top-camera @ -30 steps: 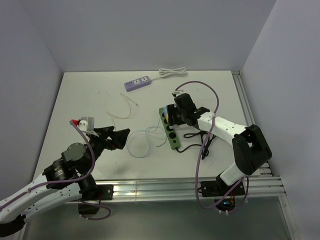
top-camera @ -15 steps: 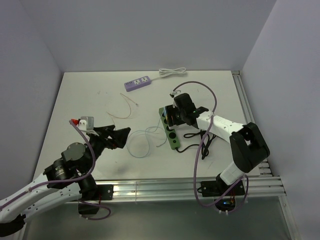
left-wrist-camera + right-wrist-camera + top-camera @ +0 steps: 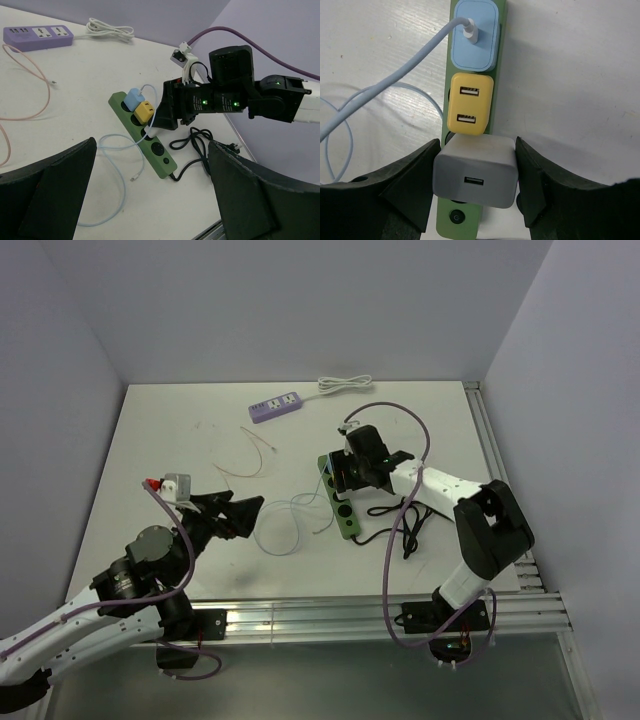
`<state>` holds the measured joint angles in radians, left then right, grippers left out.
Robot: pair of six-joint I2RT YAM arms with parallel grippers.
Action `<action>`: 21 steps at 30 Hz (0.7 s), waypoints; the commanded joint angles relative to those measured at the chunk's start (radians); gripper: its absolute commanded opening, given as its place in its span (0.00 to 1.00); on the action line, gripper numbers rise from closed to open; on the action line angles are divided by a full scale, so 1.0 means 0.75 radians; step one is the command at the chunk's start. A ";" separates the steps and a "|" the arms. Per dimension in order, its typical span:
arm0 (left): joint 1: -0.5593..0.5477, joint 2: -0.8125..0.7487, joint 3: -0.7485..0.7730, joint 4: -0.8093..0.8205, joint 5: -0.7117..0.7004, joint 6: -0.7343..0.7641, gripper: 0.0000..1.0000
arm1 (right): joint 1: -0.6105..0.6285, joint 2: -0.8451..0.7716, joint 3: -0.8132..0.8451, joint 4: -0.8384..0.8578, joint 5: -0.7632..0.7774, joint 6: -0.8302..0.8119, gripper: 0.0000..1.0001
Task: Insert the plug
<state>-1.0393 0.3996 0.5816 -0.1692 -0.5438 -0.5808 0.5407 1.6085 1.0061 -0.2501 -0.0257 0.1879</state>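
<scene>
A green power strip (image 3: 346, 512) lies at the table's centre right, with a blue plug (image 3: 475, 36) and a yellow plug (image 3: 469, 105) in its far sockets. My right gripper (image 3: 477, 175) is shut on a grey USB plug (image 3: 475, 171), held over the third socket right against the yellow plug. Whether its pins are in the socket is hidden. The strip's power button (image 3: 455, 217) shows just below. My left gripper (image 3: 240, 512) is open and empty, hovering left of the strip; in its wrist view the strip (image 3: 160, 155) and the right gripper (image 3: 167, 107) show ahead.
A purple power strip (image 3: 276, 405) with a coiled white cord (image 3: 343, 385) lies at the back. A light blue cable (image 3: 280, 525) loops left of the green strip. A thin pink cable (image 3: 250, 455) lies farther left. The strip's black cord (image 3: 400, 525) coils to the right.
My right arm has shifted slightly left while the gripper stays over the green strip with the grey plug. My left gripper has edged slightly right.
</scene>
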 commanded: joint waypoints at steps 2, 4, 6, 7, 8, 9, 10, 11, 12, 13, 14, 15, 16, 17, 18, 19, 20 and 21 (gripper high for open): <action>0.003 0.007 0.012 0.058 0.026 0.001 0.99 | -0.005 0.138 0.041 -0.237 0.114 0.093 0.00; 0.003 0.011 0.026 0.044 0.030 0.001 0.98 | 0.013 0.142 0.029 -0.245 0.108 0.148 0.00; 0.005 0.003 0.030 0.029 0.026 -0.003 0.98 | 0.048 0.160 -0.014 -0.245 0.124 0.238 0.00; 0.003 -0.003 0.026 0.025 0.022 -0.007 0.98 | 0.056 0.193 -0.026 -0.249 0.141 0.265 0.00; 0.003 -0.009 0.022 0.025 0.021 -0.007 0.99 | 0.064 0.207 -0.041 -0.241 0.143 0.305 0.00; 0.003 -0.021 0.016 0.033 0.026 -0.007 0.99 | 0.085 0.222 -0.073 -0.237 0.141 0.328 0.00; 0.003 -0.026 0.012 0.035 0.032 -0.007 0.98 | 0.097 0.226 -0.096 -0.223 0.139 0.365 0.00; 0.003 -0.028 0.012 0.035 0.034 -0.009 0.98 | 0.115 0.228 -0.136 -0.195 0.143 0.379 0.00; 0.003 -0.028 0.014 0.029 0.034 -0.013 0.98 | 0.158 0.230 -0.143 -0.192 0.157 0.390 0.00; 0.005 -0.028 0.016 0.025 0.034 -0.017 0.98 | 0.195 0.224 -0.143 -0.194 0.226 0.404 0.00; 0.003 -0.028 0.018 0.025 0.034 -0.021 0.98 | 0.232 0.222 -0.129 -0.206 0.243 0.414 0.00; 0.003 -0.028 0.016 0.025 0.032 -0.021 0.99 | 0.265 0.224 -0.117 -0.215 0.253 0.418 0.00; 0.003 -0.028 0.014 0.029 0.032 -0.023 0.98 | 0.303 0.232 -0.108 -0.225 0.265 0.437 0.00; 0.003 -0.030 0.016 0.029 0.034 -0.023 0.98 | 0.316 0.238 -0.104 -0.231 0.288 0.445 0.00; 0.003 -0.028 0.022 0.027 0.042 -0.025 0.98 | 0.318 0.256 -0.110 -0.233 0.300 0.451 0.00; 0.003 -0.028 0.026 0.019 0.044 -0.025 0.98 | 0.318 0.271 -0.114 -0.237 0.316 0.467 0.00; 0.003 -0.030 0.032 0.015 0.048 -0.031 0.98 | 0.322 0.277 -0.141 -0.235 0.335 0.480 0.00; 0.003 -0.032 0.037 0.007 0.050 -0.033 0.98 | 0.322 0.271 -0.169 -0.215 0.329 0.496 0.00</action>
<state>-1.0393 0.3855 0.5816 -0.1703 -0.5304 -0.5919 0.7162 1.6806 1.0023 -0.2417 0.3847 0.3969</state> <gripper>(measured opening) 0.984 0.641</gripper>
